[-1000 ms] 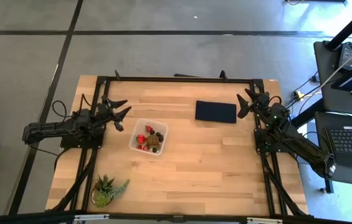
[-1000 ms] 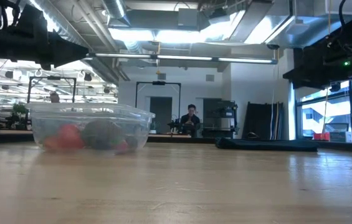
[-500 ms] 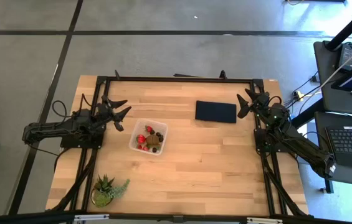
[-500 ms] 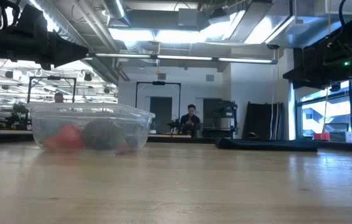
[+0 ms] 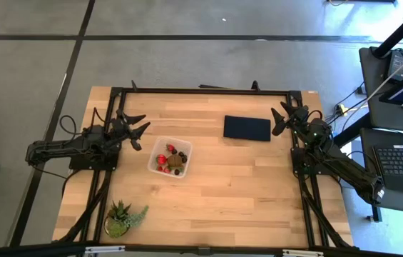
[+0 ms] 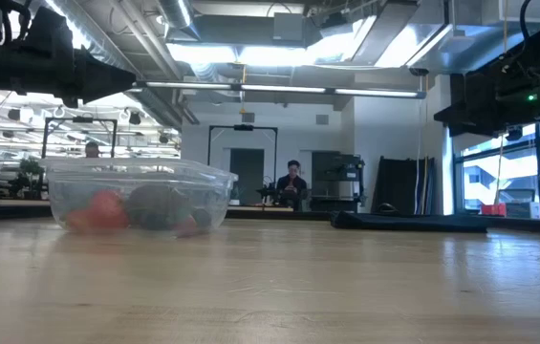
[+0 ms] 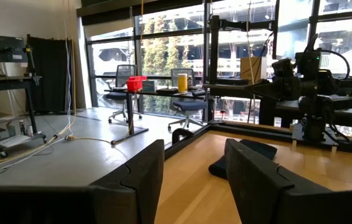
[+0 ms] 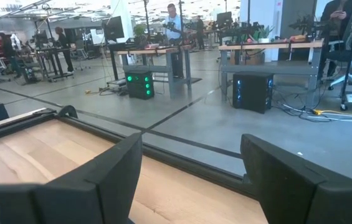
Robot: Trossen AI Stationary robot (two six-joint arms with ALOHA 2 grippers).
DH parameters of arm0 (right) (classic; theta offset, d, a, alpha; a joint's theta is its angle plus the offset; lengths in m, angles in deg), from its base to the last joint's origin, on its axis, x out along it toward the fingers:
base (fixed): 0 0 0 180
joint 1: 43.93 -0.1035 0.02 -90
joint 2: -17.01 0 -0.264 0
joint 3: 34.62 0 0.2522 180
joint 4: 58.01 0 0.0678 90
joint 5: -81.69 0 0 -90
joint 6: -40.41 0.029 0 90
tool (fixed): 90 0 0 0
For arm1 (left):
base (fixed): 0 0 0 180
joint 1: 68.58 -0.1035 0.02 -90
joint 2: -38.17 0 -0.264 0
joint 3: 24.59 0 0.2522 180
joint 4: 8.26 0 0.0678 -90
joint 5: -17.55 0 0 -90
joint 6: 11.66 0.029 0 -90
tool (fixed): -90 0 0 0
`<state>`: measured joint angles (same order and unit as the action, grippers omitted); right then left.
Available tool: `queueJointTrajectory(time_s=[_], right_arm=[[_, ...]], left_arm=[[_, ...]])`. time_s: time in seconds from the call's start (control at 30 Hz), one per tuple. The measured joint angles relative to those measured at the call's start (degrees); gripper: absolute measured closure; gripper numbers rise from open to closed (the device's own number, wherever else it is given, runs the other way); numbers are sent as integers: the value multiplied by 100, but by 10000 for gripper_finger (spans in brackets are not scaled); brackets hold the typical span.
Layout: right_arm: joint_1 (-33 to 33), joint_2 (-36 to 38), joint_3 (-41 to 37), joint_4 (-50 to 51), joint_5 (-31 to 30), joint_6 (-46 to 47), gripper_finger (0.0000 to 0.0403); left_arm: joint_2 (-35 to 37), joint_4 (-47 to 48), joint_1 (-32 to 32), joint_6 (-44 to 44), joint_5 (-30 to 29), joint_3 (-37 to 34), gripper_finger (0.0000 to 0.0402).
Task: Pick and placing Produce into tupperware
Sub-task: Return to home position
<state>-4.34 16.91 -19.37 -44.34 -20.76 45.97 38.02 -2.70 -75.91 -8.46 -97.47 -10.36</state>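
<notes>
The clear tupperware (image 5: pixel 170 158) stands on the wooden table left of centre; in the low view the tupperware (image 6: pixel 139 194) shows at the left. Inside it lie the produce: red strawberries (image 5: pixel 162 159), tiny dark berries (image 5: pixel 183 155) and a brown oval fruit (image 5: pixel 177 162). My left gripper (image 5: pixel 138 132) hovers open above the table, left of and a little farther back than the tupperware, with nothing between its fingers (image 7: pixel 139 177). My right gripper (image 5: pixel 281 118) hangs open at the far right, pointing toward the table's far edge, fingers (image 8: pixel 110 171) empty.
A flat dark blue rectangle (image 5: pixel 247 128) lies at the far centre-right. A spiky green potted plant (image 5: pixel 121 218) stands at the near left corner. A black frame (image 5: pixel 201 91) runs along the table's edges. Bare wood (image 5: pixel 244 193) spreads over the near centre and right.
</notes>
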Motion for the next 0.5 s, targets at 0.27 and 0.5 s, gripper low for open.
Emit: queueJointTrajectory(time_s=[0.27, 0.5], right_arm=[[0, 1, 0, 2, 0, 21, 130], [0, 1, 0, 2, 2, 6, 130]], left_arm=[[0, 2, 0, 0, 0, 0, 232], [0, 2, 1, 0, 0, 0, 236]])
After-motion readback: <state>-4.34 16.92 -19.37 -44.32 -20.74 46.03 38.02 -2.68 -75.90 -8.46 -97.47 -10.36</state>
